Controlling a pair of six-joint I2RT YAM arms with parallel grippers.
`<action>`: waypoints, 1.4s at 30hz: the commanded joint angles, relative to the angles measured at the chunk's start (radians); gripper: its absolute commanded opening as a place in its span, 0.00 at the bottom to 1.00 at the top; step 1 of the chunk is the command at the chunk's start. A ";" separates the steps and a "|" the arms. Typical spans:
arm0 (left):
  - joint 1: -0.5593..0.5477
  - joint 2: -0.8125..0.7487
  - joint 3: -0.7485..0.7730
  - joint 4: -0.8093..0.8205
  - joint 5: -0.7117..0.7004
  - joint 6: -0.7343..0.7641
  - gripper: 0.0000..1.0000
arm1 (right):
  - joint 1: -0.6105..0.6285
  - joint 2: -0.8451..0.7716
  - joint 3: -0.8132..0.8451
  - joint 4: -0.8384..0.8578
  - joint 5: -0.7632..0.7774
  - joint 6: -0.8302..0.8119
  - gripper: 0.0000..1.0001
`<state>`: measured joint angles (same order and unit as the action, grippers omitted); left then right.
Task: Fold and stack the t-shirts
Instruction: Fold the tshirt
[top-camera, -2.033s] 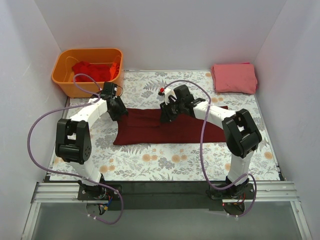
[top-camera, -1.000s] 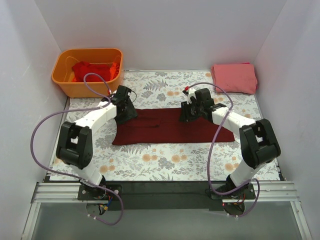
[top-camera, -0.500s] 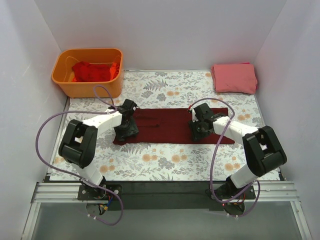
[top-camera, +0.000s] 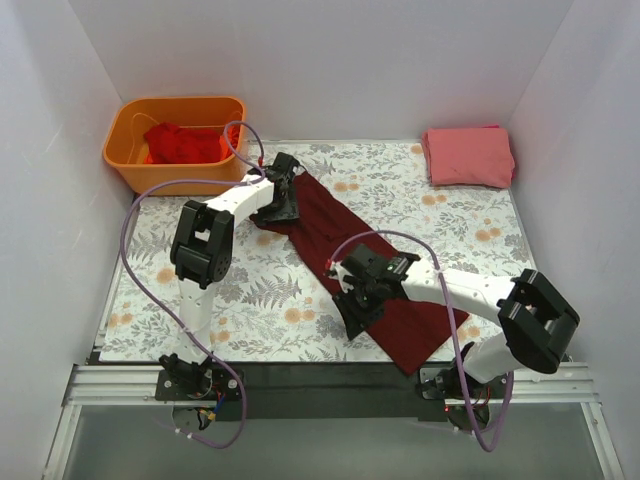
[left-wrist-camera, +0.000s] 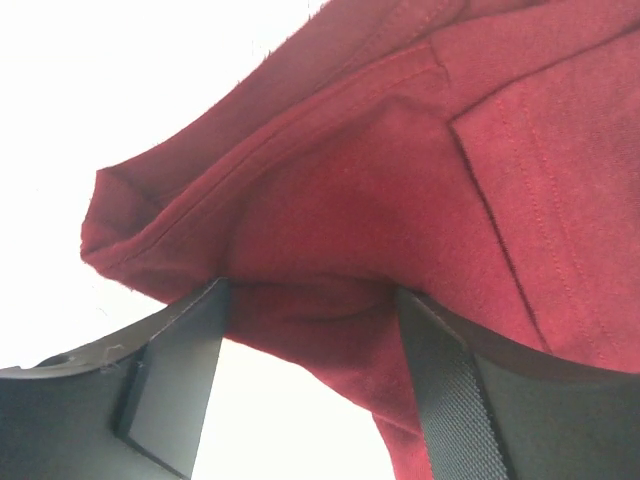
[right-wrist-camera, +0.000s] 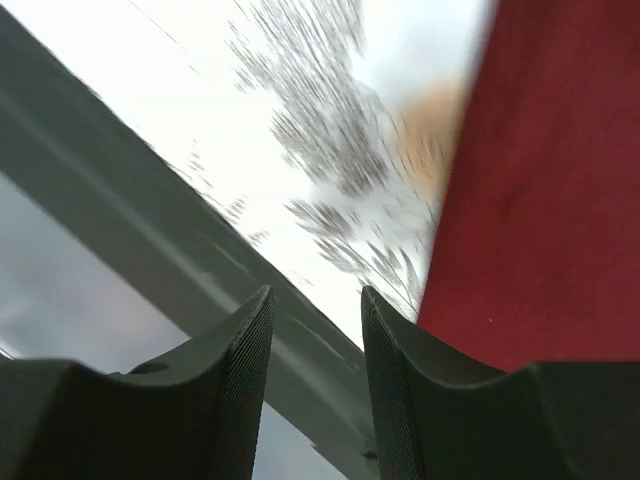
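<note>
The dark maroon t-shirt (top-camera: 330, 225) lies as a long folded strip, running diagonally from the far left to the near right of the table. My left gripper (top-camera: 283, 205) is at its far end and opening around it. The cloth (left-wrist-camera: 400, 170) is bunched between the left gripper's (left-wrist-camera: 308, 295) fingers. My right gripper (top-camera: 352, 318) is over the strip's near part, at its left edge, open. Nothing is between the right gripper's (right-wrist-camera: 315, 295) fingers, and the shirt (right-wrist-camera: 540, 200) lies to their right. A folded salmon-pink t-shirt (top-camera: 468, 156) lies at the far right. Red t-shirts (top-camera: 180, 142) lie in the bin.
The orange plastic bin (top-camera: 170, 178) stands at the far left corner. The flower-print tablecloth (top-camera: 250, 310) covers the table. Its dark front edge (top-camera: 330, 375) is close to my right gripper and also shows in the right wrist view (right-wrist-camera: 150, 230). White walls enclose three sides.
The maroon strip has swung from crosswise to diagonal. My left gripper carried its end toward the far side by the bin. My right gripper moved toward the near edge.
</note>
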<state>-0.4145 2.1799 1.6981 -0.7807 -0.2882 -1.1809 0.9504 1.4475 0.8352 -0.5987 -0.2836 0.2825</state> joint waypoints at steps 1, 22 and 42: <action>0.006 -0.067 0.023 0.070 -0.077 0.063 0.68 | -0.030 -0.007 0.169 0.008 0.000 -0.017 0.47; 0.003 -0.957 -0.558 0.245 0.032 -0.051 0.76 | -0.322 0.695 0.844 0.418 -0.303 -0.154 0.33; 0.003 -1.011 -0.758 0.216 0.104 -0.121 0.76 | -0.637 0.979 1.087 0.580 -0.268 0.144 0.37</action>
<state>-0.4137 1.1744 0.9432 -0.5655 -0.2001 -1.2903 0.3351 2.4432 1.8732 -0.0391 -0.5133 0.4110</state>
